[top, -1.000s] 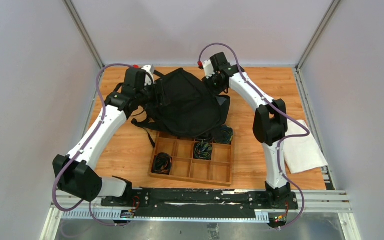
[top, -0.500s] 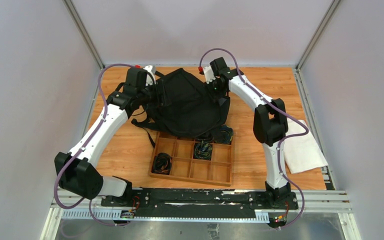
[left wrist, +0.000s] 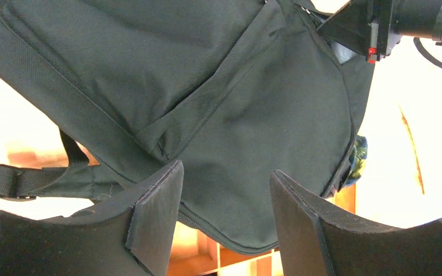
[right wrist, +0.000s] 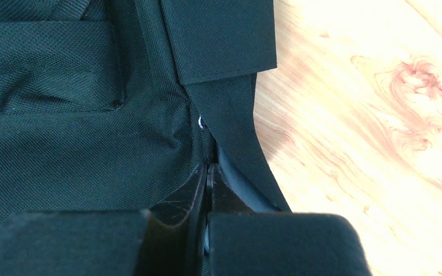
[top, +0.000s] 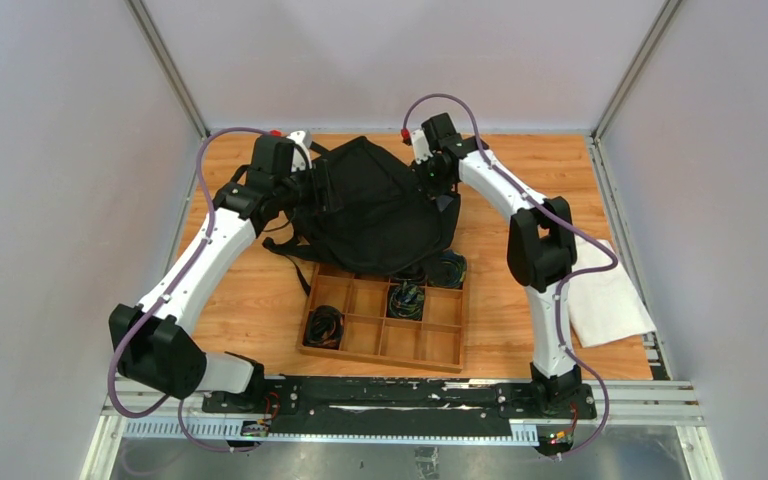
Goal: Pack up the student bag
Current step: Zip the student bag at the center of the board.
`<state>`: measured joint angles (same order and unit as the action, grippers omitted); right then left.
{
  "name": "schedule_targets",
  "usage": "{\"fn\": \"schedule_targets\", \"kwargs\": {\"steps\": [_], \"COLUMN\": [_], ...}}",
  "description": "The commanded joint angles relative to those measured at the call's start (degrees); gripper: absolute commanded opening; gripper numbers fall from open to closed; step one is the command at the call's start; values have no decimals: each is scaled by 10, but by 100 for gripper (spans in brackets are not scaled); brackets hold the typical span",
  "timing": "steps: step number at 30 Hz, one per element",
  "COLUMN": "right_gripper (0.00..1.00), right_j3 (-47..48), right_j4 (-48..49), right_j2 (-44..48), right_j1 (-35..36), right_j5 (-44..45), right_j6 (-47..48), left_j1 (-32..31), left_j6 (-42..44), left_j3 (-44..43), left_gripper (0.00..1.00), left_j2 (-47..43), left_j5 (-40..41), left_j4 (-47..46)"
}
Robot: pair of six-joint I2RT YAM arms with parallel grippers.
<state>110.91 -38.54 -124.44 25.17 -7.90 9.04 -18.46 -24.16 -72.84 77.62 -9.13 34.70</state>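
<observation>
The student bag (top: 370,210), a floppy all-black backpack, lies across the back middle of the wooden table, its lower edge overlapping the tray. My left gripper (top: 307,190) is at the bag's left side. In the left wrist view it (left wrist: 224,172) is open, with bag fabric (left wrist: 236,103) just beyond the fingers and nothing held. My right gripper (top: 438,178) is at the bag's upper right edge. In the right wrist view it (right wrist: 208,168) is shut on the bag's zipper pull, beside a flat strap (right wrist: 218,34).
A wooden compartment tray (top: 352,347) stands in front of the bag and holds coiled cable bundles (top: 324,326) (top: 407,298). A white cloth (top: 605,295) lies at the right edge. Grey walls enclose the table on three sides.
My right gripper has shifted slightly right and toward the near side, still at the bag's edge. The left arm and the tray have barely moved.
</observation>
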Motion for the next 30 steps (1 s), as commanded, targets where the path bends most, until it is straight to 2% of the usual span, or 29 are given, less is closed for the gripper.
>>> {"fn": "schedule_targets", "kwargs": {"steps": [1,7,15,22,30], "right_gripper": [0,0,0,0,0], "right_j3": [4,-36,-105,-137,-195], "right_j4": [3,35,73,85,84], "right_j2": [5,58,131,170,232], "right_j1": [-7,-19,-29,-30,-32], "right_j5": [6,-17,-43,-49,-48], "right_j6": [-7,-26,-42,-45,-33], "left_j1": [-2,-37,-53,-82,-94], "left_j6": [-5,-34,-153,-206,-251], "left_j3": [-11,-59,-95,-191,-227], "left_gripper": [63,63,64,68,69], "left_j2": [5,43,146,249,308], "left_j5": [-20,-28,-65,-85,-91], "left_j4": [-22,-40,-117,-100,-113]}}
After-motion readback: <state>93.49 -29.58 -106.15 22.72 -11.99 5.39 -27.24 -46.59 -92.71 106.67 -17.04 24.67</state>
